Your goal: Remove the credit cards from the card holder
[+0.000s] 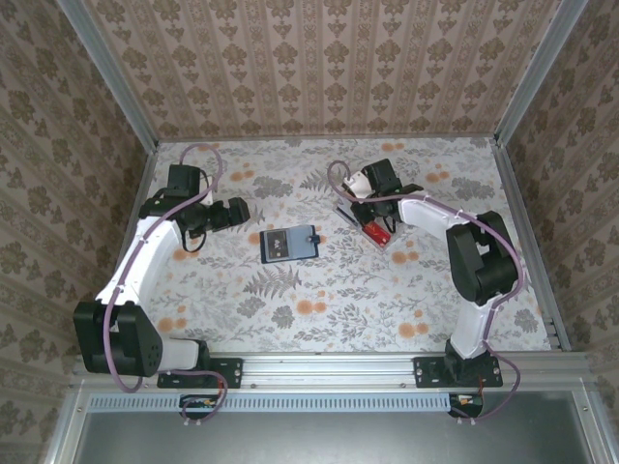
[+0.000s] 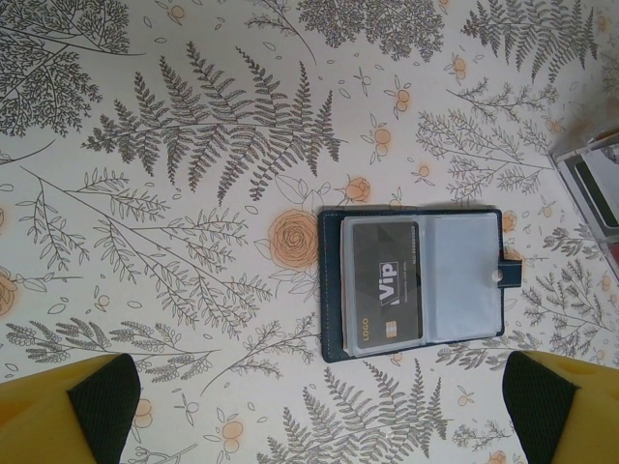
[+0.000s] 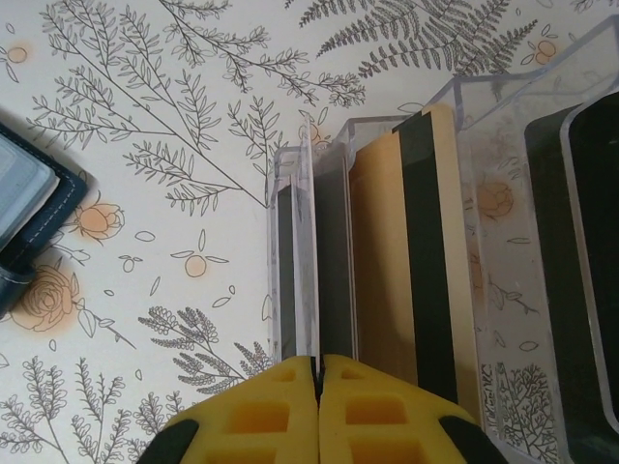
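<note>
White arms (image 1: 145, 256) with black joints (image 1: 479, 256), looping lilac cables (image 1: 200, 148), yellow tool fingers (image 3: 377, 416) padded black.

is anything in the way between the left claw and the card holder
Nothing visible does. The left claw hangs open beside the opened card holder, with just patterned table between them. The clear tray sits on the holder's other side, under the right claw.

Bright, even, soft light; faint shadows; sharp focus, slight blur at near edges
</note>
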You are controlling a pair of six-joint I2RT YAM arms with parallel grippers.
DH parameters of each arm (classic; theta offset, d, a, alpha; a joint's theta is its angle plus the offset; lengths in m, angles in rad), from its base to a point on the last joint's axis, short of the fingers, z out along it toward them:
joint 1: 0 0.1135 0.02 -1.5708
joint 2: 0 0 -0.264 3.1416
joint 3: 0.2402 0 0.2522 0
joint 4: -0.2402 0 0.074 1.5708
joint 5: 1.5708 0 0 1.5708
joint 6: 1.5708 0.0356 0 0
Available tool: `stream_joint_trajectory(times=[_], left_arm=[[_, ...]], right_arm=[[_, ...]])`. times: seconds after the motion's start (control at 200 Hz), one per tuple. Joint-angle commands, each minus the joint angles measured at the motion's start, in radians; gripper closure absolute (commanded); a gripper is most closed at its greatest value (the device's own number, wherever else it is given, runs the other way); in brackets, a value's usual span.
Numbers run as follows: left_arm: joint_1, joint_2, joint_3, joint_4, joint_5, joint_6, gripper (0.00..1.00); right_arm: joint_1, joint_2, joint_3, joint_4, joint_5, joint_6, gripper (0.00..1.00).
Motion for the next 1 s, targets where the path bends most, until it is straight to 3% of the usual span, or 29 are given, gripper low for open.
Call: stream_joint_trajectory(times=[0.0, 0.155, 0.36, 0.54, 0.74, 0.995], left_arm=[[0.003, 0.007, 0.013, -0.007, 0.016, 0.024, 0.0], [0.003, 0.008, 0.011, -0.007, 0.017, 0.026, 0.0], [0.003, 0.007, 0.007, -0.004, 0.024, 0.019, 0.0], [0.003, -0.023, -0.03, 0.027, 0.028, -0.043, 0.0], [0.004, -0.06, -0.119, 0.074, 0.017, -0.105, 0.0], [0.005, -0.061, -0.226, 0.159, 0.061, -0.164, 0.04]], right_arm=[[-0.004, 0.023, 0.048, -0.06, 0.033, 0.008, 0.84], [-0.001, -0.017, 0.056, -0.075, 0.015, 0.047, 0.7], [0.017, -0.119, 0.052, -0.107, 0.036, 0.139, 0.66], [0.044, -0.194, 0.018, -0.095, 0.082, 0.443, 0.62], [0.126, -0.209, -0.029, -0.06, 0.032, 0.715, 0.54], [0.309, -0.048, 0.017, 0.043, -0.075, 0.973, 0.51]])
